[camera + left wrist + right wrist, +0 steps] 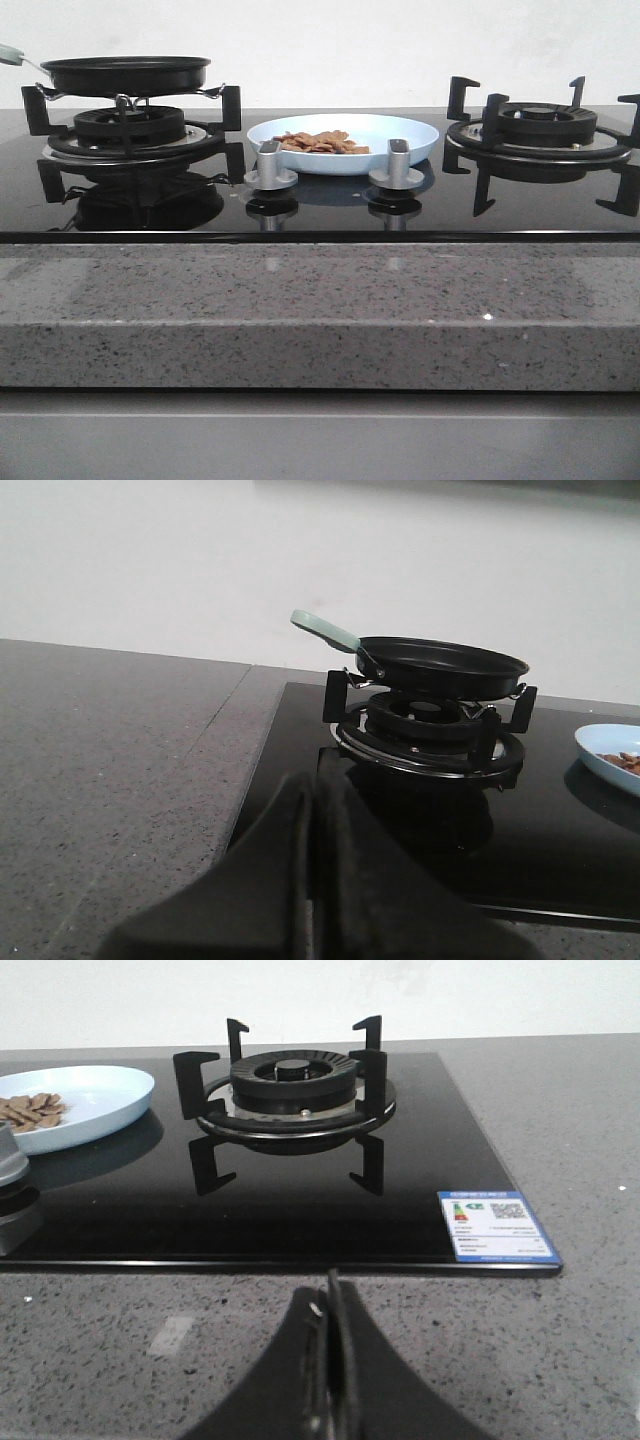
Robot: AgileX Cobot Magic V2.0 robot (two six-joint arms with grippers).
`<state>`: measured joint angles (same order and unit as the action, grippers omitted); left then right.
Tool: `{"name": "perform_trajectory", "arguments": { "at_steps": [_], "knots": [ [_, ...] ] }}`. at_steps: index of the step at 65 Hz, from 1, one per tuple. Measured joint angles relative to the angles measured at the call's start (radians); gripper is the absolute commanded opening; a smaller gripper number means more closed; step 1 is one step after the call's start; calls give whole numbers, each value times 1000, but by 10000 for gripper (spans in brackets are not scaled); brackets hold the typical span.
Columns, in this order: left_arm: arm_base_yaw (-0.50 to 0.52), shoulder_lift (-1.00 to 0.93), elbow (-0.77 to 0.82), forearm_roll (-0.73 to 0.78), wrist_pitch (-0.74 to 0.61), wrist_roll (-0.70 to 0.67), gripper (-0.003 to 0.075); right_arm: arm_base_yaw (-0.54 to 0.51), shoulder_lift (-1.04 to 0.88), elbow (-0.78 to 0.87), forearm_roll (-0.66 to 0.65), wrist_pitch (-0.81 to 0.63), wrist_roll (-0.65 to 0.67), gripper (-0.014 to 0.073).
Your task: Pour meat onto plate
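I see the heap of small flat brown-orange meat slices [322, 142] lying on the wide shallow pale blue glossy plate [415, 133], at the centre of the front frame, between the two burners on the black glass hob [330, 212]. The small black frying pan [125, 72] sits on the left burner's grate, upper left of that frame. My left gripper [308, 880] has its dark fingers pressed together, holding nothing, and my right gripper [334, 1370] looks likewise closed and bare, low over the speckled grey stone desk [300, 310].
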<state>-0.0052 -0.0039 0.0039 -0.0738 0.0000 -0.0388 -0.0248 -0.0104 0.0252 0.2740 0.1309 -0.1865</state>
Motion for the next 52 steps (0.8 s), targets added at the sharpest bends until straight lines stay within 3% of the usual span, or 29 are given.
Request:
{"name": "perform_trajectory", "arguments": {
  "at_steps": [25,38,52],
  "knots": [
    [0,0,0,0,0,0,-20,-6,0,0,-3,-12,2,-120],
    [0,0,0,0,0,0,-20,-6,0,0,-216,-39,187,-120],
    [0,0,0,0,0,0,-20,-6,0,0,-259,-100,246,-120]
  ]
}}
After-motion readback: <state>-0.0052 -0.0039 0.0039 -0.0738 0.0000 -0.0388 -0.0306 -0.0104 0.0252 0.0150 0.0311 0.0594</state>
